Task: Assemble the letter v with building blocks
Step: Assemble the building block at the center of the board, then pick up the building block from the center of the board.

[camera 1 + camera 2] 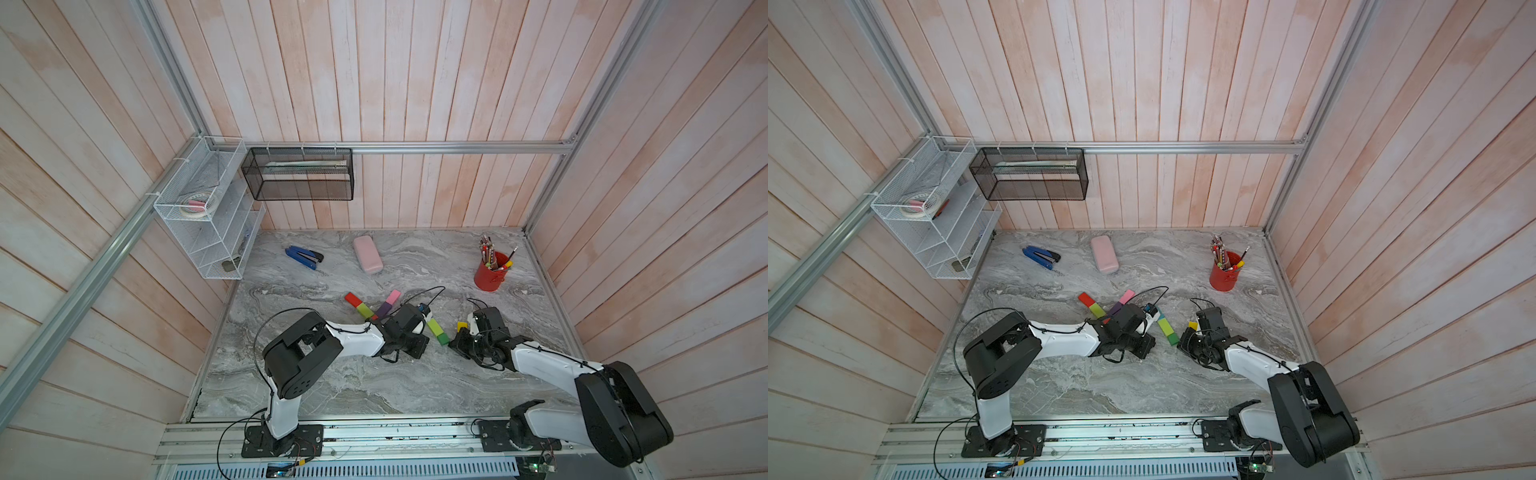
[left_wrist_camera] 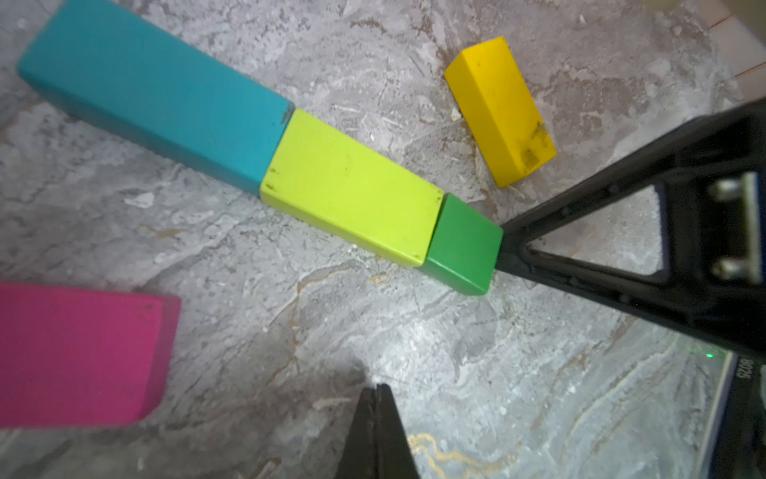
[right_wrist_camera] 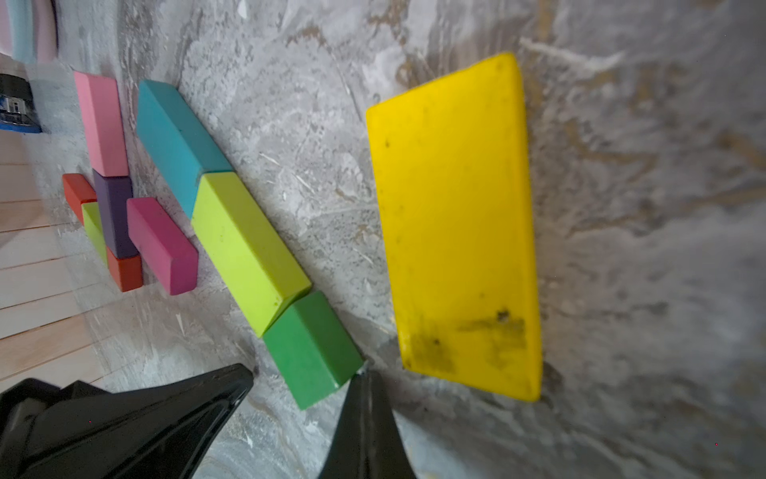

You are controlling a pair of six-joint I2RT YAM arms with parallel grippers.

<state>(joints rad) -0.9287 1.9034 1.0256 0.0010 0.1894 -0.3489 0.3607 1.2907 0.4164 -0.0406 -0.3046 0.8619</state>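
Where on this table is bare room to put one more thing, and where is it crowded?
Bare: the wide front part of the table, nearer than the blocks; also the back stretch between pink case and red pencil cup. Crowded: the centre, where left gripper and right gripper sit by the blocks.

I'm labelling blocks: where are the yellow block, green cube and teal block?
yellow block (image 2: 507, 110): left wrist view, top face.
green cube (image 2: 465, 239): left wrist view, top face.
teal block (image 2: 157, 83): left wrist view, top face.

Even soft daylight, faint shadows under arms, wide-angle bending at top-view edges, wrist views blurred near edges
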